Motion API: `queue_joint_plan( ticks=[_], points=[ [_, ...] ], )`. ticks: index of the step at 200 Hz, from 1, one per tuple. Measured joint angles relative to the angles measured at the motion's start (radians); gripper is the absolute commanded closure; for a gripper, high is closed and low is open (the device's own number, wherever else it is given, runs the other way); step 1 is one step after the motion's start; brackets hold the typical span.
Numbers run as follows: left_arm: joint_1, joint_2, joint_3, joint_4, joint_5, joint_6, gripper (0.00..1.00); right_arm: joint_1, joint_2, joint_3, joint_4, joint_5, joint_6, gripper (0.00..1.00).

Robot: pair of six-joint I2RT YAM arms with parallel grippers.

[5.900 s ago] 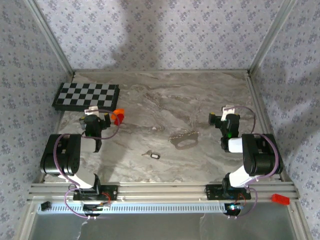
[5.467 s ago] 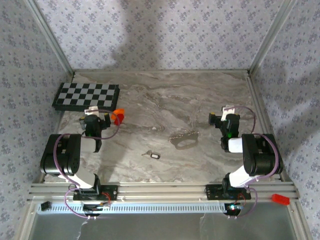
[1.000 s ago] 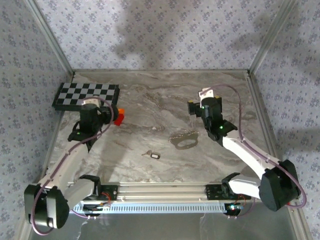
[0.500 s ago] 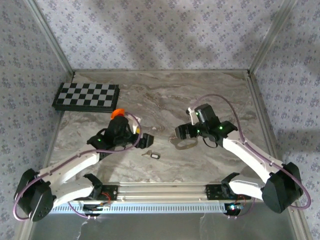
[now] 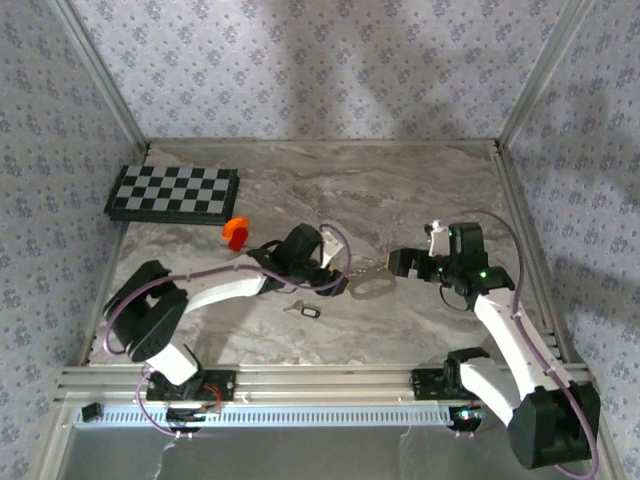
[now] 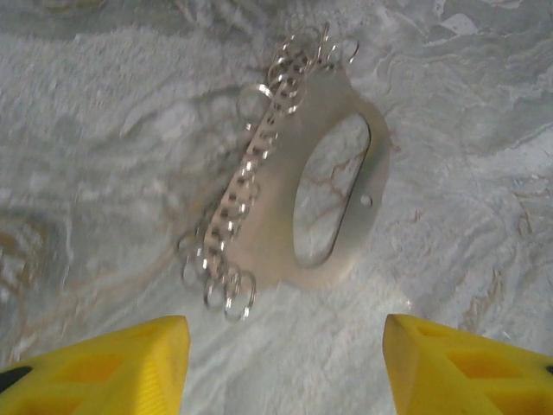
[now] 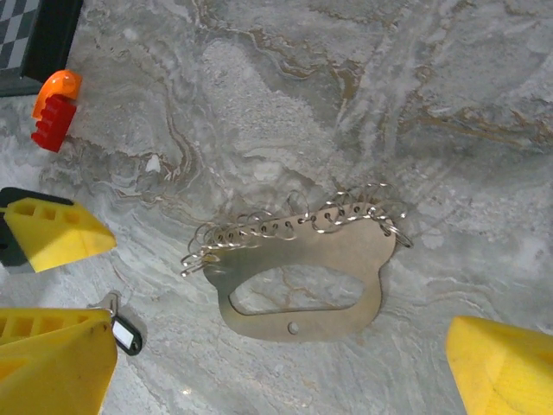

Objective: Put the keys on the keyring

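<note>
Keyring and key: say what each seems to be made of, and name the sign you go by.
Keyring: looks like metal. It is a flat plate with a dull silvery-grey finish, and the small wire rings along its edge glint. Key: the blade is pale and silvery, so probably metal. The tag joined to it is black with a white label, perhaps plastic, but it is too small to be sure.

In the right wrist view the blade of the key (image 7: pixel 127 334) is hidden behind a yellow finger (image 7: pixel 52 359) of the right tool (image 7: pixel 281 346), whose fingers both run off the frame's edges.
</note>
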Motion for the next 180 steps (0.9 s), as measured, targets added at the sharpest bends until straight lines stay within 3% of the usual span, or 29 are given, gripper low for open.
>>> queue_joint_plan(
  ticks=[90, 180],
  points=[
    [-0.068, 0.179, 0.212, -0.196, -0.106, 0.106, 0.66, -0.092, -0.012, -0.065, 0.075, -0.076, 0.018, 0.01],
    [-0.103, 0.242, 0.275, -0.315, -0.223, 0.142, 0.71, -0.161, -0.012, -0.093, 0.113, -0.123, 0.018, 0.0]
  ],
)
